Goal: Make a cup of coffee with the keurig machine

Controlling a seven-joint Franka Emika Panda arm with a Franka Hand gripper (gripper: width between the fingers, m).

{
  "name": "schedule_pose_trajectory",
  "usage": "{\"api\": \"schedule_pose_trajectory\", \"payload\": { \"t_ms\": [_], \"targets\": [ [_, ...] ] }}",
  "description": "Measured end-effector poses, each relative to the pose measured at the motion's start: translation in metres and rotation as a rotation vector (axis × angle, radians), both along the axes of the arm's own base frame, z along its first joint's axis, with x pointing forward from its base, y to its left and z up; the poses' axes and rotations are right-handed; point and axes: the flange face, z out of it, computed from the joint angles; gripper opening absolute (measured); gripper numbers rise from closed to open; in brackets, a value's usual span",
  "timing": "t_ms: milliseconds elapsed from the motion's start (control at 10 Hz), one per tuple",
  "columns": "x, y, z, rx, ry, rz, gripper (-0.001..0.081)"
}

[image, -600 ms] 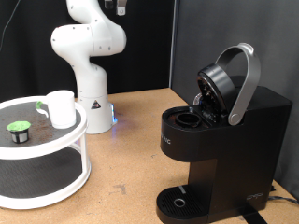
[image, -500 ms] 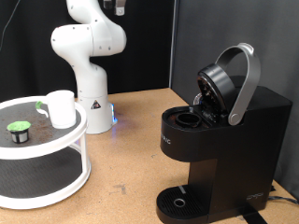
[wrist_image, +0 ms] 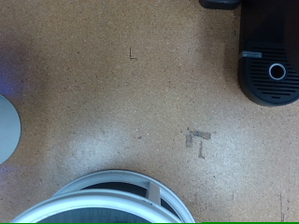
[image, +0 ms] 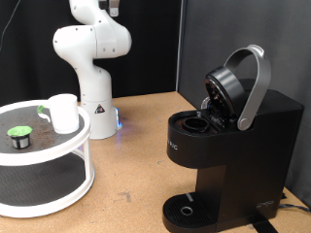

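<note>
Little differs from half a second ago. In the exterior view the cup (image: 63, 113), the pod (image: 18, 136) and the coffee machine (image: 233, 136) sit exactly where they were. Only the gripper has shifted slightly at the frame edge, so the arm is moving a little up high while the work on the table (image: 136, 146) stands untouched.

Judgement: the task is barely started. Machine lid (image: 238, 87) is raised, handle up, brew chamber open and apparently without a pod. Nothing stands on the round drip base (image: 185, 209).

Cup: upright on the top tier of the white two-tier stand (image: 44, 160), at the exterior view's left, well apart from the machine. Pod with green top sits on the same tier, near the cup but not touching it.

Arm pose: base and lower links upright at the back of the table, upper links running out of the top of the frame. Only the gripper's fingertips are visible, at the top edge of the exterior view; I cannot tell whether the jaws are released or clenched. Nothing is seen held.

Wrist view looks straight down from height: bare tabletop, the stand's rim (wrist_image: 121, 201), and the machine's drip base (wrist_image: 271, 75) at a corner.
</note>
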Motion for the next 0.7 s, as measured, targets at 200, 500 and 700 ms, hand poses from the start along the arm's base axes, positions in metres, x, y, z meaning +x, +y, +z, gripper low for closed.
{"api": "schedule_pose_trajectory", "payload": {
  "t_ms": [200, 500, 700],
  "targets": [
    [-0.004, -0.024, -0.001, -0.002, -0.005, 0.004, 0.0807],
    [-0.018, -0.074, -0.003, 0.014, -0.004, 0.038, 0.0807],
    [-0.025, -0.096, -0.003, 0.014, 0.002, 0.069, 0.0807]
  ]
}}
